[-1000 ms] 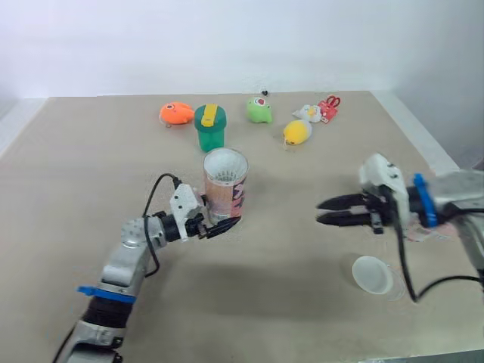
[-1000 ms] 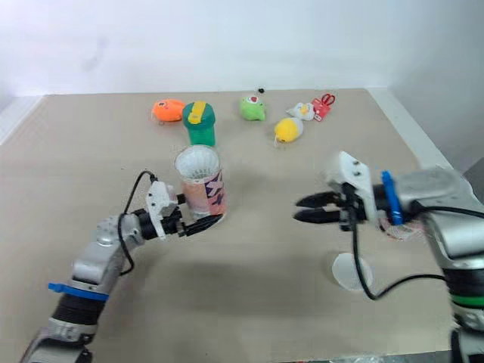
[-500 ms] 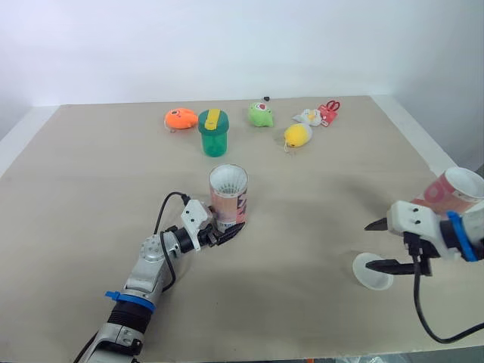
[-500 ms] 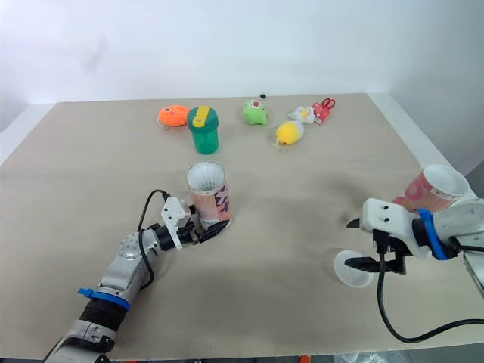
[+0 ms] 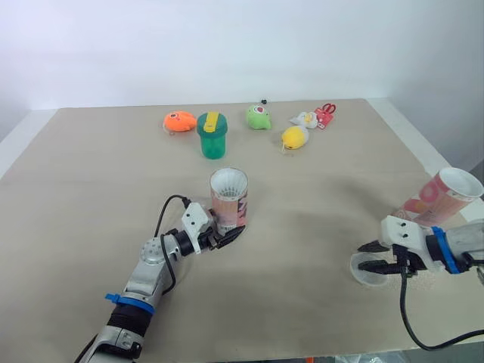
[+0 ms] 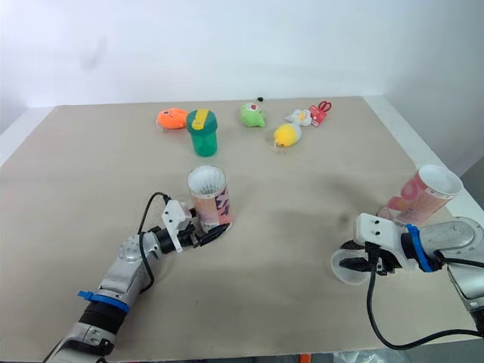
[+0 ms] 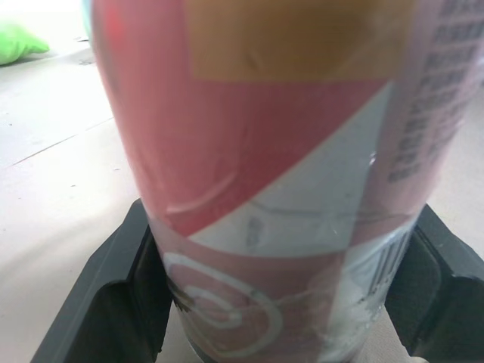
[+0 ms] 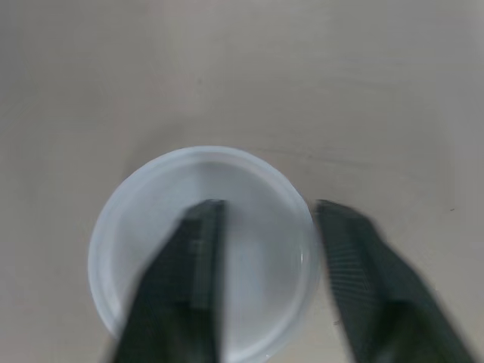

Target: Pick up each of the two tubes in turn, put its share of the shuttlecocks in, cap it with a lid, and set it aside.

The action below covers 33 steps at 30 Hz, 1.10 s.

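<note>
A red and white tube (image 5: 229,204) stands upright in the middle of the table, with white shuttlecock feathers (image 5: 228,182) showing in its open mouth. My left gripper (image 5: 224,234) is shut on the tube's base; in the left wrist view the tube (image 7: 257,151) sits between both fingers (image 7: 113,302). A translucent white lid (image 5: 370,277) lies flat at the front right. My right gripper (image 8: 266,215) hangs open over the lid (image 8: 249,295), one finger inside the rim and one outside. A second tube (image 5: 442,198) stands upright at the table's right edge, mouth open.
Along the far side of the table sit an orange toy (image 5: 179,120), a green lidded cup (image 5: 212,134), a green toy (image 5: 259,116), a yellow toy (image 5: 296,137), a small white toy (image 5: 306,118) and red scissors (image 5: 327,113). The table's right edge (image 5: 423,151) runs close to the second tube.
My right gripper has moved from mid-air over the table down and to the right onto the lid. The left gripper keeps its hold on the tube. The camera view has shifted.
</note>
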Motion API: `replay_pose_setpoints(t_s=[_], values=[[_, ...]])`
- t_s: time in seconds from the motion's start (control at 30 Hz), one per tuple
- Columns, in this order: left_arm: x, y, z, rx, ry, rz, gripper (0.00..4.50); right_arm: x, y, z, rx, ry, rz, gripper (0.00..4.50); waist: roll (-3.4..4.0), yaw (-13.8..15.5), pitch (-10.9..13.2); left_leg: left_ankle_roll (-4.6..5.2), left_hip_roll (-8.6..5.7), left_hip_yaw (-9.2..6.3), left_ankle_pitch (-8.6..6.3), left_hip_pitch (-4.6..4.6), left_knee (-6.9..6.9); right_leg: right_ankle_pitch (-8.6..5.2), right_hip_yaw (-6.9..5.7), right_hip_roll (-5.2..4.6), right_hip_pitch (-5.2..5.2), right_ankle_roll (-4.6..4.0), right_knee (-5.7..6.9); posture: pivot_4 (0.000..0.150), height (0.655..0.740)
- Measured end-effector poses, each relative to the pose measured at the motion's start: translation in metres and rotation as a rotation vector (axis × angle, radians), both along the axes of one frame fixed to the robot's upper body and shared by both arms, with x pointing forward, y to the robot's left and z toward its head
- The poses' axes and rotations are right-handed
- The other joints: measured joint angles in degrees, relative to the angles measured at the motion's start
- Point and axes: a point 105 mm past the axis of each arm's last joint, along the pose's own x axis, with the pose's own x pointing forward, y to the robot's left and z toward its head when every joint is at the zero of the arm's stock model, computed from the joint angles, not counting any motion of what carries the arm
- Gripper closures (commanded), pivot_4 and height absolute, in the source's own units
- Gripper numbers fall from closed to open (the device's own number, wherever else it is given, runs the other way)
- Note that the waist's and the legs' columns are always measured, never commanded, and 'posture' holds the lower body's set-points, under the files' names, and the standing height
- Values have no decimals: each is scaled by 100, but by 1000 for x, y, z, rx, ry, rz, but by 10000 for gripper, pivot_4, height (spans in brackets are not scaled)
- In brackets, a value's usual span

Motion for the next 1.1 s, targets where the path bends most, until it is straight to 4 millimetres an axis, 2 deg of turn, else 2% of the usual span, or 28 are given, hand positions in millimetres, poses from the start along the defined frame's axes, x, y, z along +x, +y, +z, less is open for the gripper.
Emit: replay_pose_setpoints(t_s=[0.07,0.17,0.27,0.3,0.33,0.37,0.47,0.5,0.53,0.63,0.67,0.8,0.97,1.1], values=[[-1,0,-1,1,4,-2,13280,2,2,1,15,-3,-3,44775,4,0,-3,5,0,0,-4,-2,-5,1,3,-1,0,2,-11,1500,7400],[-2,0,-1,2,3,-5,13280,3,6,1,53,0,-10,44775,6,3,-3,7,-2,0,-6,-6,-9,12,1,-1,-1,25,-13,1500,7400],[-2,0,-1,3,4,-5,13280,12,23,11,174,-7,-21,44775,20,1,-5,9,-3,-4,-7,-8,-12,13,6,0,-5,29,-12,1500,7400],[-1,0,-1,3,4,-5,13280,18,35,23,243,-23,-10,44775,25,-2,-4,9,-2,-4,-7,-6,-12,15,10,0,-6,29,-12,1500,7400],[-1,0,0,4,3,-5,13280,27,56,45,337,-60,22,44775,35,-4,-4,10,-3,-5,-7,-7,-10,21,14,2,-8,32,-12,1500,7400],[0,-1,0,4,3,-6,13280,30,66,57,368,-90,47,44775,37,-3,-3,10,-4,-6,-6,-8,-10,23,14,2,-9,32,-12,1500,7400],[0,-3,0,7,2,-16,13280,39,117,122,464,-251,195,44775,54,4,-12,11,-4,-11,-6,-19,-10,21,6,2,-18,30,-13,1500,7400],[0,-4,1,7,1,-19,13280,38,124,129,476,-270,218,44775,53,9,-13,11,-3,-12,-6,-19,-10,19,3,2,-19,28,-13,1500,7400],[0,-5,1,8,-2,-23,13280,37,147,148,512,-302,281,44775,53,16,-17,11,-3,-15,-6,-25,-12,16,-4,1,-19,29,-16,1500,7400],[0,-7,2,9,-8,-31,13280,34,180,167,520,-349,379,44775,55,36,-19,11,-3,-23,-6,-40,-10,13,-20,-10,-25,31,-18,1500,7400],[0,-8,2,8,-9,-30,13280,35,192,170,504,-366,405,44775,55,36,-20,11,-4,-26,-6,-43,-10,14,-21,-16,-27,32,-20,1500,7400],[2,-9,2,10,-11,-24,13280,47,217,172,454,-396,437,44775,52,34,-21,15,-9,-31,-3,-48,-5,21,-23,-32,-32,34,-22,1500,7400],[4,-11,2,12,-15,-9,13280,59,235,170,384,-426,470,44775,52,32,-22,24,-13,-33,2,-49,-5,26,-34,-43,-33,34,-22,1500,7400],[3,-11,2,10,-16,-8,13280,66,238,163,315,-433,478,44775,51,34,-22,25,-17,-40,3,-50,-5,23,-64,-60,-31,27,-23,1500,7400]])
